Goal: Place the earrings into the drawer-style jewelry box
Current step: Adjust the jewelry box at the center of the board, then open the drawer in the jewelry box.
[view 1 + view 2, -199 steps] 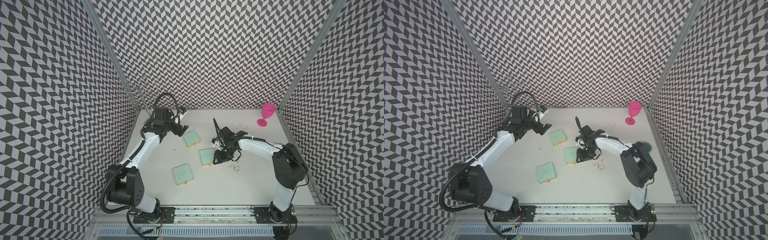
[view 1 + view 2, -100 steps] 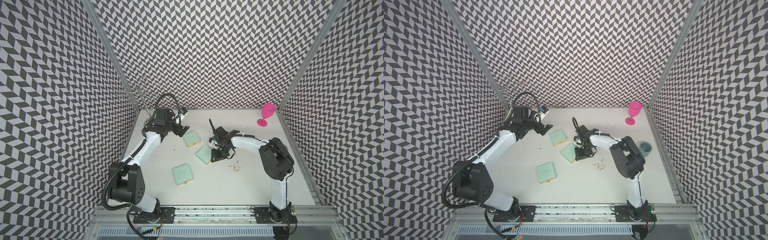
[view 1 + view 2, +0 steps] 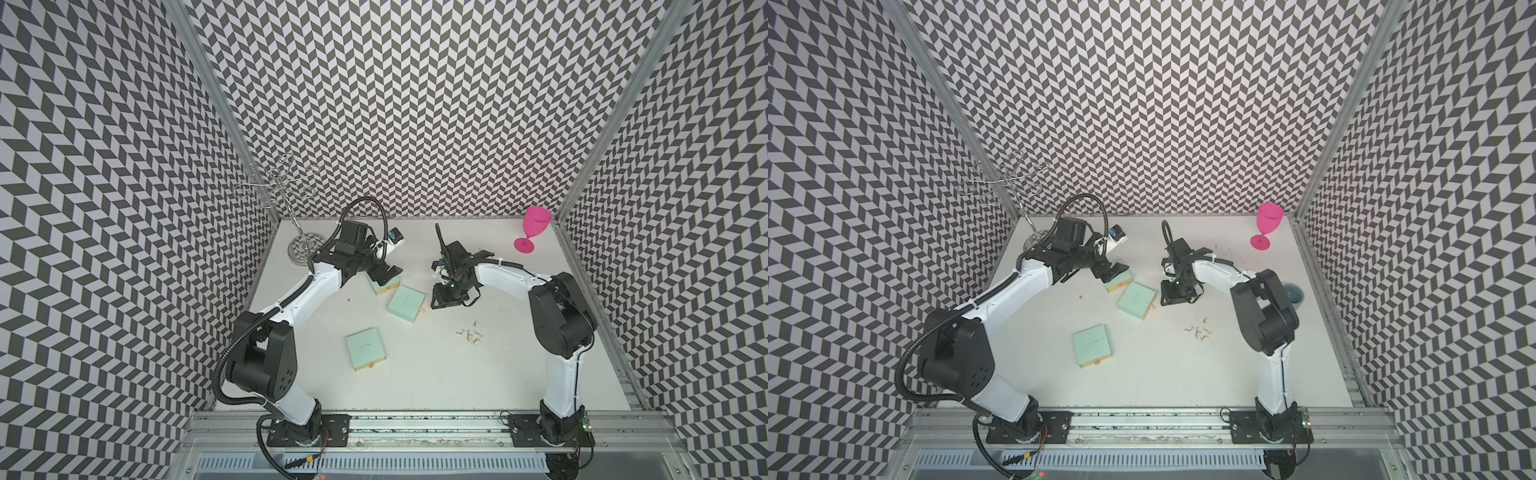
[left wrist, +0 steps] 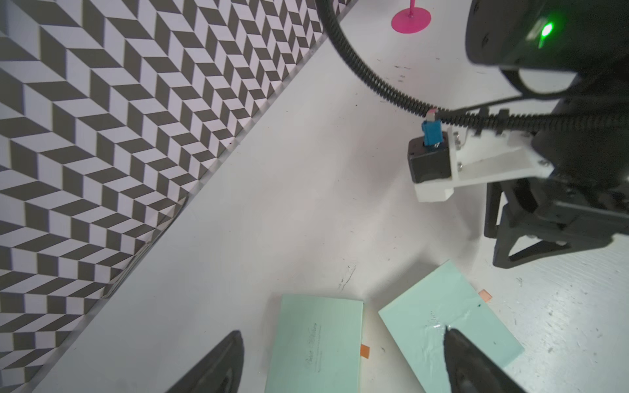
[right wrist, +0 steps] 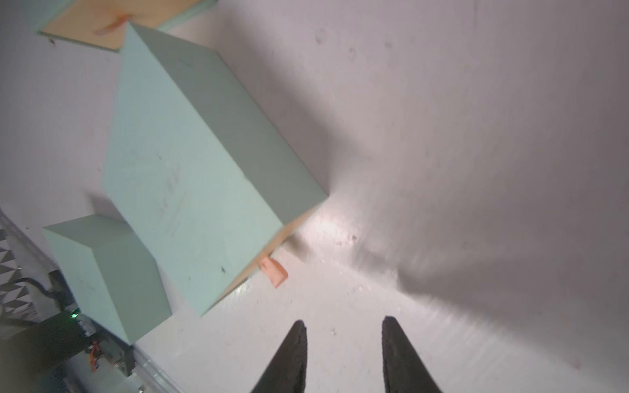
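Left gripper (image 4: 342, 332): jaws spread wide, nothing clamped. In the wrist view the far box (image 4: 316, 340) lies between the two fingers. One fingertip (image 4: 457, 350) overlaps the lid of the middle box (image 4: 435, 296); contact not resolvable. In both top views the gripper hangs over the far box's back edge.

Right gripper (image 5: 343, 323): jaws part open, only bare surface between the fingers, holding nothing. It points down just beside the middle box, on that box's right-arm side. Cannot tell whether the tips touch down.

Table (image 3: 457, 382): white, walled on three sides by chevron panels.

Wire stand (image 3: 304, 249): upright in the back corner on the left arm's side.

Pink goblet (image 3: 537, 220): upright in the opposite back corner.

Boxes: three mint-green drawer boxes.
- Far and middle boxes lie close together at centre, the middle one turned at an angle.
- Near box (image 3: 366, 348) sits apart, toward the front rail.
- All drawers look pushed in.

Bowl (image 3: 1293, 293): blue-grey, at the table edge, partly hidden behind the right arm.

Pull tab (image 5: 273, 270): orange, sticks out of the middle box's pale wood drawer front, near the right gripper's fingers.

Earrings (image 3: 470, 334): small silvery cluster loose on the table. They lie frontward of the right gripper, well apart from all three boxes.
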You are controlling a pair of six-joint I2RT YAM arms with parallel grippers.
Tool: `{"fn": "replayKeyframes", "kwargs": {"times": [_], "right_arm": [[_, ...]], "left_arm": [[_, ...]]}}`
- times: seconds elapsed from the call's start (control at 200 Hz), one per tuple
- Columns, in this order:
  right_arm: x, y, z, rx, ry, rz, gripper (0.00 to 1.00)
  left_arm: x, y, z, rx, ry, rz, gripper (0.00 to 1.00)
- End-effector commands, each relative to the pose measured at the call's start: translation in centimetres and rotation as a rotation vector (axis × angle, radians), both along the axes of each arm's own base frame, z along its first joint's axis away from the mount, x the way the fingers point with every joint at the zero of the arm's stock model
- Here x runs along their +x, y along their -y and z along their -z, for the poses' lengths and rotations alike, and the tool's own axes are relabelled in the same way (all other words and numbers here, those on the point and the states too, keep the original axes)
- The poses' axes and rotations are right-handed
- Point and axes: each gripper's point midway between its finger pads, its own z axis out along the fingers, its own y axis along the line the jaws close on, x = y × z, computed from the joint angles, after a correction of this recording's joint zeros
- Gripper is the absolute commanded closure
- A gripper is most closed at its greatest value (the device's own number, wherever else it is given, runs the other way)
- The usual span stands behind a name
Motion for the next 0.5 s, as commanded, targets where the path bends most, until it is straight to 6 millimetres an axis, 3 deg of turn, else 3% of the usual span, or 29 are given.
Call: {"fn": "replayKeyframes", "kwargs": {"times": [0.0,0.165,0.215,0.496], "right_arm": [[-0.3,-2.5,-3.6,0.188,0.014,0.025,0.62],[-0.5,-4.3,-3.7,0.320,-0.050,0.078,0.60],[-0.5,-4.4,-3.5,0.331,-0.058,0.090,0.60],[-0.2,-4.6,-2.2,0.353,-0.094,0.128,0.60]], "left_arm": [[-0.4,0.3,1.8,-0.006,-0.065,0.006,0.12],[-0.5,0.3,3.7,-0.014,-0.084,0.004,0.21],[-0.6,0.2,4.2,-0.016,-0.096,0.000,0.26],[-2.2,0.9,7.5,-0.028,-0.259,0.031,0.36]]}}
